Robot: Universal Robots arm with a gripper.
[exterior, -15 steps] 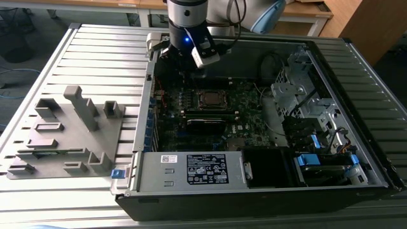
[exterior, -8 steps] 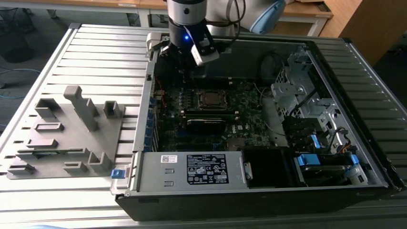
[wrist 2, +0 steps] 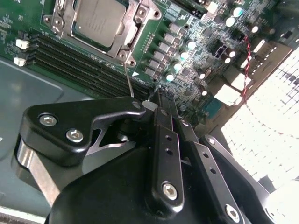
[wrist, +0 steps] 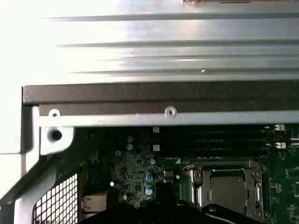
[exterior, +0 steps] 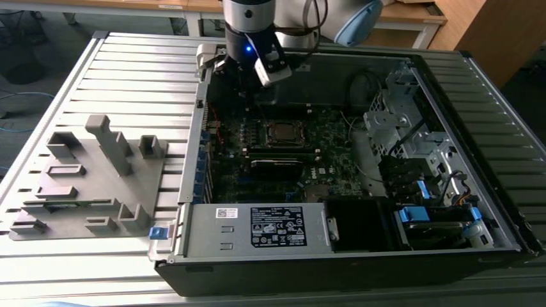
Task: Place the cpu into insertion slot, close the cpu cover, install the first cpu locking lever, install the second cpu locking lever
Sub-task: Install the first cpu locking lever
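The cpu (wrist 2: 96,19) lies in the insertion slot (wrist 2: 133,29) on the green motherboard, its dull metal face showing through the window of the cpu cover (wrist 2: 125,39), which lies flat over it. In the first wrist view the cpu (wrist: 230,191) sits inside the same silvery frame (wrist: 256,185). A thin wire locking lever (wrist 2: 128,77) sticks out from the socket corner toward my gripper (wrist 2: 161,95). The gripper's black fingers are together, shut, with nothing seen between them, their tips just beside the lever's free end. In the exterior view the gripper (exterior: 254,96) hangs behind the socket (exterior: 282,131).
The open computer case (exterior: 477,96) surrounds the board, with black memory slots (wrist 2: 79,63) beside the socket, a drive cage (exterior: 401,121) at the exterior view's right and a power supply (exterior: 256,227) in front. A grey fixture block (exterior: 94,179) stands on the slatted table.
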